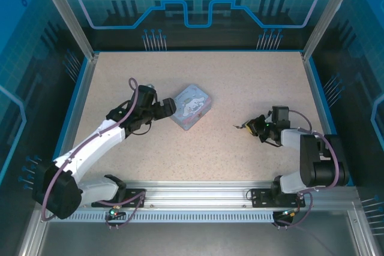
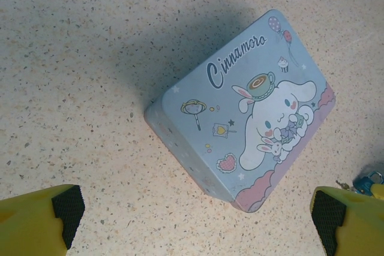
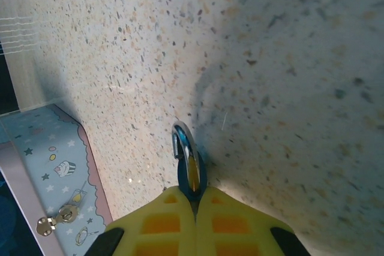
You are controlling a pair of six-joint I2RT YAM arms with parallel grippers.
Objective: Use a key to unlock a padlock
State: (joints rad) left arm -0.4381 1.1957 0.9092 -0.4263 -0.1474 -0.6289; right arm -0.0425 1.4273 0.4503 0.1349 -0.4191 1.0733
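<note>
My right gripper (image 3: 193, 199) is shut on the padlock (image 3: 189, 161), a tiny blue body seen edge-on between the yellow fingertips, its silver shackle pointing away just above the table. From above, this gripper (image 1: 247, 126) hangs low at the right of the table, with the padlock (image 1: 239, 126) at its tip pointing left. In the left wrist view a small blue bit (image 2: 365, 180) shows above the right finger (image 2: 351, 223). The key is hidden. My left gripper (image 2: 195, 232) is open, with nothing between its fingers. It sits just left of the tin (image 1: 192, 107).
The pale blue cartoon-printed tin (image 2: 240, 118) lies mid-table, with one corner towards my left gripper's open jaws. Its brassy latch (image 3: 60, 216) shows at the left of the right wrist view. Speckled tabletop (image 1: 240, 82) spreads behind and to the right. Blue walls (image 1: 198, 10) enclose the table.
</note>
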